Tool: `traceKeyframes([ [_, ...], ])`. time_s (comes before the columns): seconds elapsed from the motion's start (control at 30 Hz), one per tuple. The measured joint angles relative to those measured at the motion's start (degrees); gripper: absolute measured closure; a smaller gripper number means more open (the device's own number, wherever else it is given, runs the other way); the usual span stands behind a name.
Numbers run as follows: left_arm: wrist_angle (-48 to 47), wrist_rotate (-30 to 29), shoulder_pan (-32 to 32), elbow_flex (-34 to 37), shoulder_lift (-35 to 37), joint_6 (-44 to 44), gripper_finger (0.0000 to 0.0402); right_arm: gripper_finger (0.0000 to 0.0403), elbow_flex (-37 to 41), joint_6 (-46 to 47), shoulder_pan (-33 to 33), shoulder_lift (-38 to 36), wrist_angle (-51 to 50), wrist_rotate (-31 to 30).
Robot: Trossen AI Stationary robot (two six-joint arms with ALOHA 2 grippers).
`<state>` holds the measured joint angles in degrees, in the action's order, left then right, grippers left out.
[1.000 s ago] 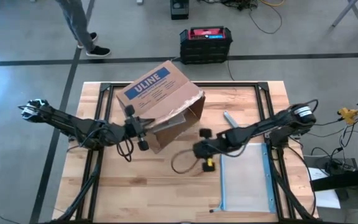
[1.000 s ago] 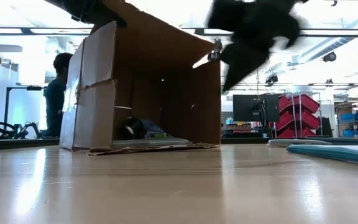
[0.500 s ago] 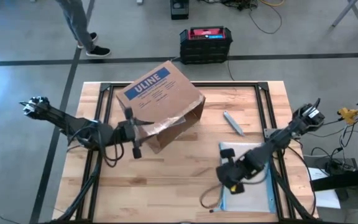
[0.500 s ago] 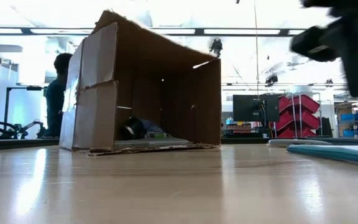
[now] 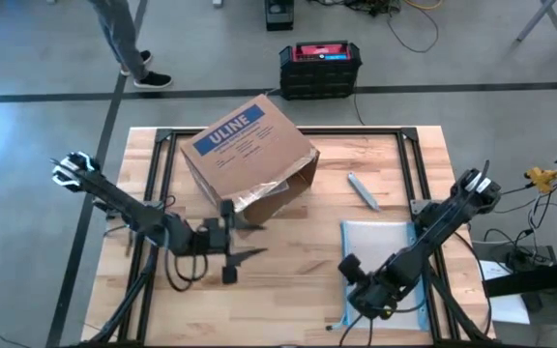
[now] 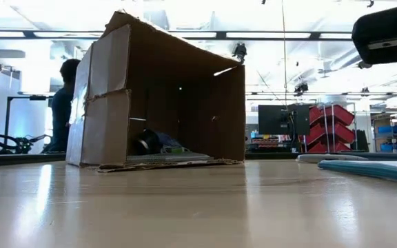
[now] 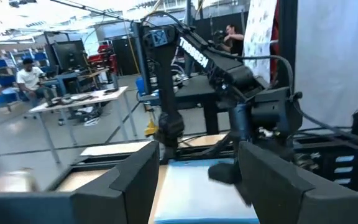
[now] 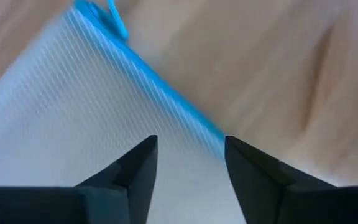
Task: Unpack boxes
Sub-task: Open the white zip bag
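The brown cardboard box with the blue ULINE label lies on its side at the table's far middle, resting on one wall, its open end toward the near right. A dark object lies inside it. My left gripper hovers open just near of the box's opening, pointing level toward the table's right with nothing between its fingers. My right gripper points down, open, over the near left corner of the clear blue-edged pouch.
The pouch lies flat at the near right. A grey strip lies right of the box. A black crate with a red top stands on the floor beyond the far edge, and a person stands at the far left.
My left gripper has drawn back from the box's opening toward the near edge and turned level toward the right. My right gripper has swung from beside the box to the near right, down over the pouch; the dark cable that hung from it still shows.
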<state>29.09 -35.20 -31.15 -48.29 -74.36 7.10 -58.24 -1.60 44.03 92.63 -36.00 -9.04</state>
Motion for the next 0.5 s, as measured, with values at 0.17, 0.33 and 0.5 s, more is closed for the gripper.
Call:
traceKeyframes([
  [0.17,4.0,-0.2,-1.0,-4.0,-8.7,-3.3,0.0214,0.0216,-0.5,-0.1,0.4,2.8,3.1,0.5],
  [0.33,2.3,-0.2,-2.2,-13.2,-19.4,-3.5,0.0225,0.0232,-1.3,13.3,3.0,2.1,3.3,2.0],
  [0.5,-2.9,-0.2,-2.3,-23.8,-29.1,-4.8,0.0233,0.0256,-1.9,28.9,8.9,1.3,4.0,1.1],
])
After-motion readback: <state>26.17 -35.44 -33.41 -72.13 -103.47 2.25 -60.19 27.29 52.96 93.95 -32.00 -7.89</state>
